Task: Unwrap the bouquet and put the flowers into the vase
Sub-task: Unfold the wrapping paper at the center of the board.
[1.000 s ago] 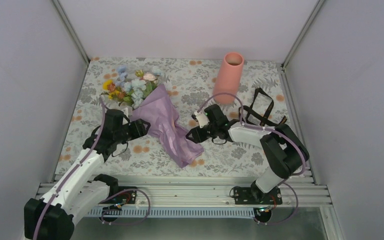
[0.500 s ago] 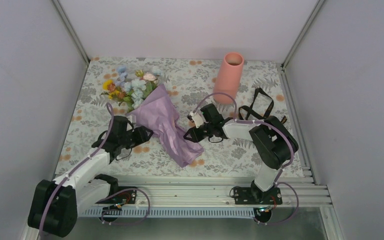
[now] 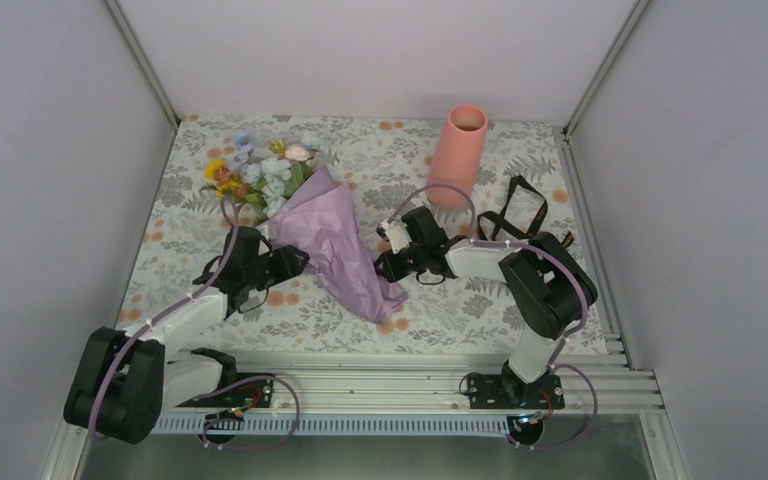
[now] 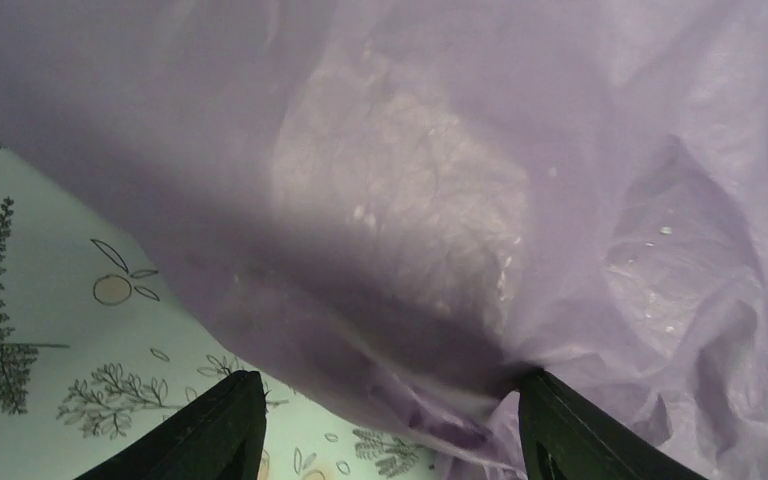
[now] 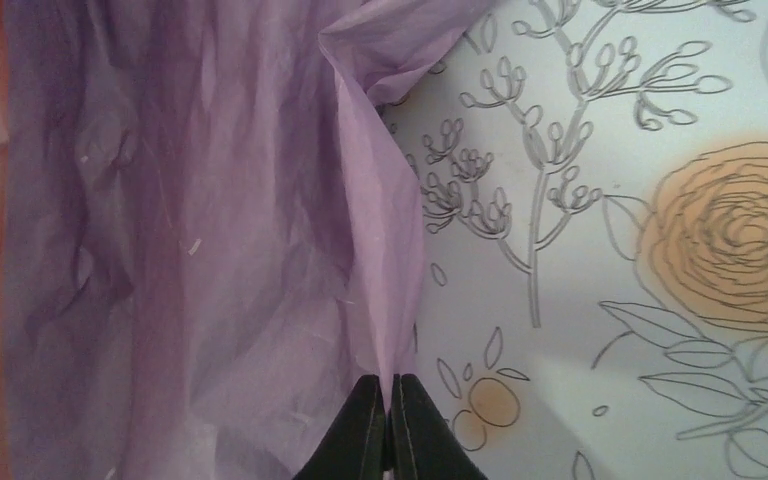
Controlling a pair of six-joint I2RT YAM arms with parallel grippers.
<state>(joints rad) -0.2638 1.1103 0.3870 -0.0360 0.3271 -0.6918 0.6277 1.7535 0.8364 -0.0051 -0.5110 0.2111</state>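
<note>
The bouquet (image 3: 325, 240) lies slantwise on the printed cloth, wrapped in lilac paper (image 5: 210, 250). Its flowers (image 3: 260, 170) point to the far left. The salmon-pink vase (image 3: 457, 155) stands upright at the back, right of centre. My left gripper (image 3: 295, 262) is at the wrap's left side. Its fingers stand wide apart, open, with a fold of the lilac paper (image 4: 410, 250) bulging between them and the right finger (image 4: 570, 430) touching it. My right gripper (image 3: 382, 268) is at the wrap's right edge, and its fingertips (image 5: 390, 395) are shut on a ridge of paper edge. The stems are hidden inside the wrap.
A black strap (image 3: 515, 215) lies looped on the cloth to the right of the vase, behind my right arm. White walls close in the table on the left, back and right. A metal rail (image 3: 360, 385) runs along the near edge.
My right gripper has closed on the paper's edge. The left arm has slid right and low against the wrap. The wrap's lower end has shifted slightly.
</note>
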